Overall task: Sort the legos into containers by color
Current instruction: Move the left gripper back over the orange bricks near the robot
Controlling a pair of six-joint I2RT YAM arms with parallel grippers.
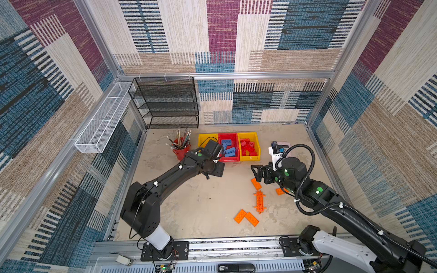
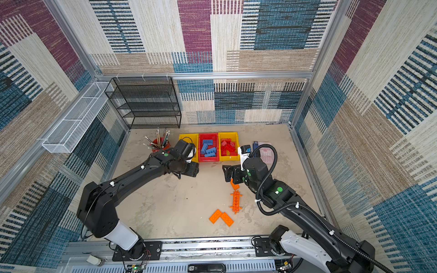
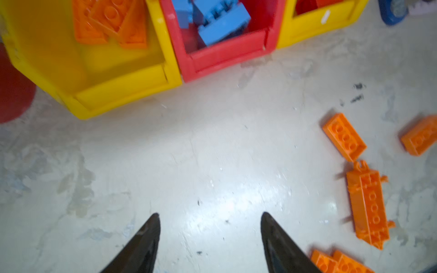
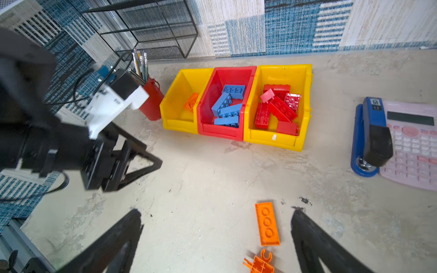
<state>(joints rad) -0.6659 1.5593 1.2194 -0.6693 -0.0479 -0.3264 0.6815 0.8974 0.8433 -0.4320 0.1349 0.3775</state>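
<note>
Hovering my right pincer (image 4: 215,211) with its jaws at full spread and empty, I have a flat orange studded plastic brick (image 4: 267,223) lying on the worktop (image 1: 201,201) under the gap, closer to one finger than the other. My left pincer (image 3: 209,214) hangs partly open, holding nothing, in front of the left yellow plastic bin (image 4: 179,124), which has orange bricks in it. The red plastic bin (image 4: 220,133) beside it holds blue bricks and the right yellow plastic bin (image 4: 260,140) holds red ones. The three stand touching in a row at the far side.

The risks I see:
- **Off-centre close:** the brick could skid or spin on this smooth surface instead of being gripped.
- **Crowded near end:** the long orange tabbed piece (image 1: 259,201) lies just beside the brick, so a finger could knock it.
- **Blocked route:** my left arm stands between the brick and the orange bin, so carrying across risks a clash.

Two more orange bricks (image 1: 246,217) lie in an L nearer me, and another (image 1: 280,191) is half hidden under my right arm.

The worktop is pale, mottled and scuffed with dark specks. Patterned carpet panels in blue, beige and plum wall it in.
</note>
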